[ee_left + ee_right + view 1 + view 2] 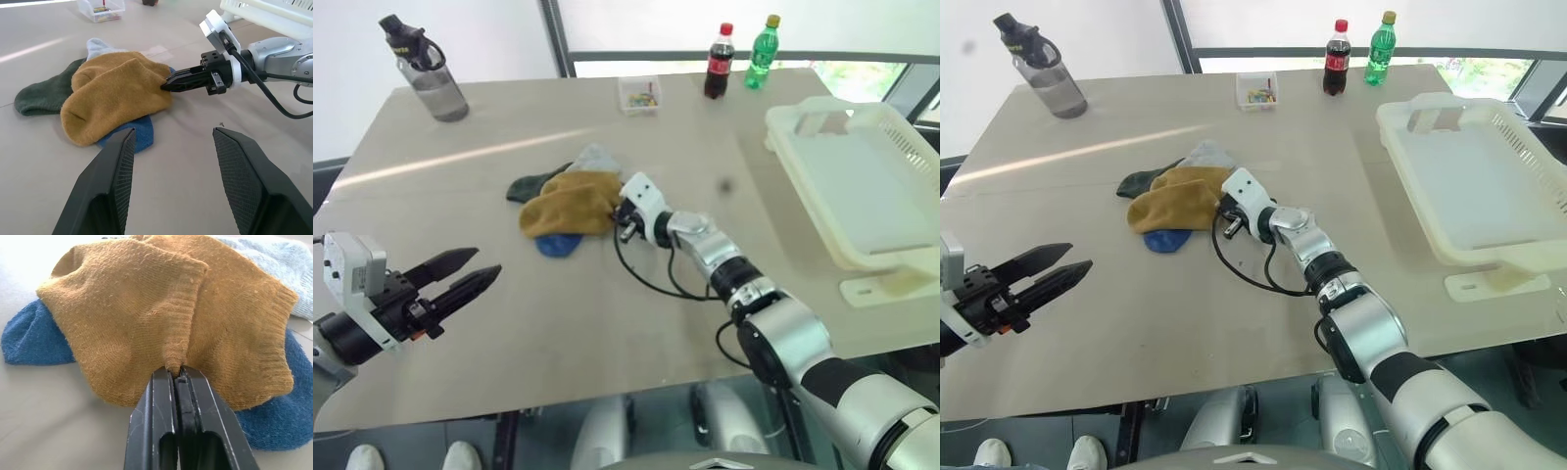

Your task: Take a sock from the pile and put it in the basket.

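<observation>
The pile (566, 204) lies mid-table: a mustard yellow sock (112, 98) on top, a blue sock (34, 340) under it, a dark green sock (39, 95) and a light grey sock (597, 157) behind. My right gripper (175, 373) is shut on a pinched fold at the mustard sock's edge, low over the table. My left gripper (486, 263) hangs open and empty near the table's front left, apart from the pile. The cream basket (847, 106) stands at the table's right end with nothing in it.
A grey water bottle (431, 73) stands at the far left corner. Along the back edge are a small clear box (639, 95), a cola bottle (719, 61) and a green bottle (762, 51). A black cable (651, 282) loops from the right wrist onto the table.
</observation>
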